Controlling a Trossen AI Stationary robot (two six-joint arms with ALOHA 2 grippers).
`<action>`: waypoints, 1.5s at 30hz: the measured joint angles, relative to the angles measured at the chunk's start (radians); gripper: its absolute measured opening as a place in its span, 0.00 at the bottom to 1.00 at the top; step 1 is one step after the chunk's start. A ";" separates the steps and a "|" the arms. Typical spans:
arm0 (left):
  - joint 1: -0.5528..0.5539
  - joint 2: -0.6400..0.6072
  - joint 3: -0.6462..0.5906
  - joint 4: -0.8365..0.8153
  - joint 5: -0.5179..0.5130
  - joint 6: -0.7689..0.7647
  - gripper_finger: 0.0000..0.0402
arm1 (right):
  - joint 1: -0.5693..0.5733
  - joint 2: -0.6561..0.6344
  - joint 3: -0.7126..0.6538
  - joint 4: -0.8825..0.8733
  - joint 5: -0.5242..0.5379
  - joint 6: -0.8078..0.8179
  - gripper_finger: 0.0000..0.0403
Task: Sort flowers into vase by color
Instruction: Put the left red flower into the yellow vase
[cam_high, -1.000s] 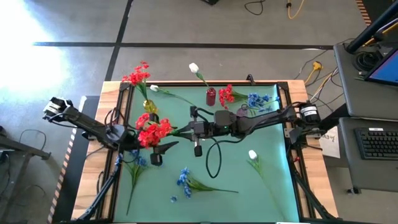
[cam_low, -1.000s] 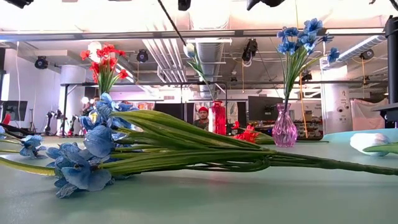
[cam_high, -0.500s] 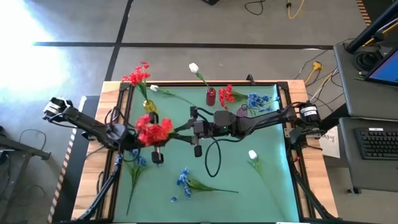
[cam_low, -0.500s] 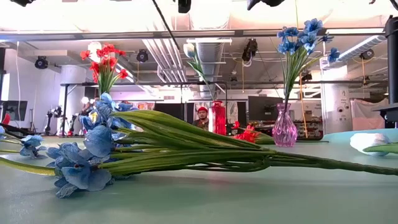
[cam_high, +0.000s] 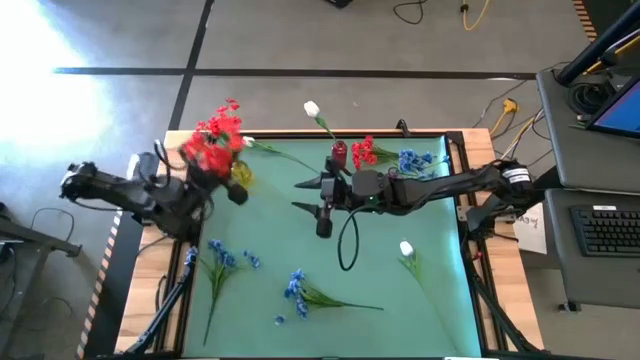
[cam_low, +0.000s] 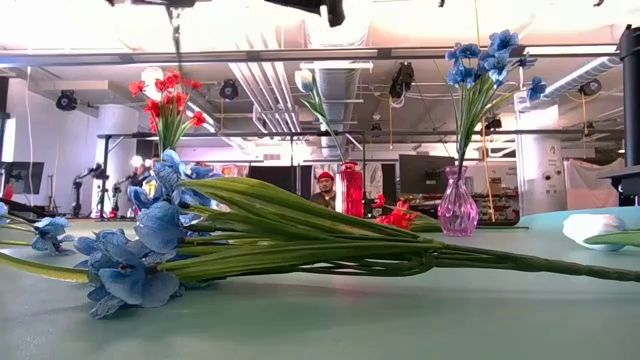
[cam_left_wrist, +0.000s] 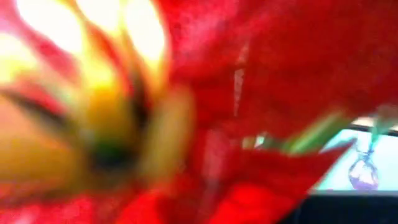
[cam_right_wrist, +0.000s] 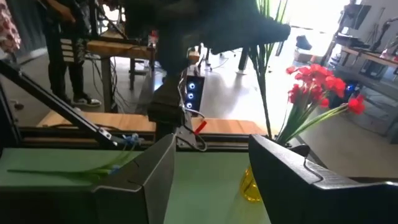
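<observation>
Seen from above, near edge first: a blue spray (cam_high: 305, 293) lies at about 6 o'clock of the green mat (cam_high: 430, 310), its long axis across the mat, blossoms toward 9 o'clock and stem toward 3 o'clock; a second blue flower (cam_high: 220, 262) lies at about 8 o'clock, stem running toward the near edge, and a white bud (cam_high: 406, 248) rests at about 4 o'clock, stem trailing toward the near right corner. At mid-table the right gripper (cam_high: 312, 193) hangs with its fingers spread and nothing between them. At 9 o'clock the left gripper (cam_high: 236, 190) is clamped on the stem of a red flower bunch (cam_high: 210, 155), carried clear of the mat just beside the yellow vase (cam_high: 241, 171) that already bears red blooms; the bunch's long axis appears to slant, blooms toward the far left corner and stem end toward mid-table, though blur leaves the exact tilt uncertain. Farther off, at 12 o'clock, stand a red vase (cam_high: 339, 156) and a violet vase (cam_high: 388, 178) with blue sprays. Judged step: delivery of red to the yellow vase; the next move calls for turning the stem downward over the vase mouth before release
</observation>
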 joint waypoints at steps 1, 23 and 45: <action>0.034 -0.023 0.030 -0.107 0.032 -0.083 0.00 | 0.000 -0.005 0.000 -0.009 0.000 0.000 0.49; 0.808 0.052 0.117 -0.512 0.748 -0.401 0.00 | 0.000 -0.005 0.000 -0.059 -0.002 -0.002 0.49; 0.815 0.078 0.062 -0.452 0.641 -0.436 0.00 | 0.000 -0.004 -0.002 -0.066 -0.002 -0.001 0.49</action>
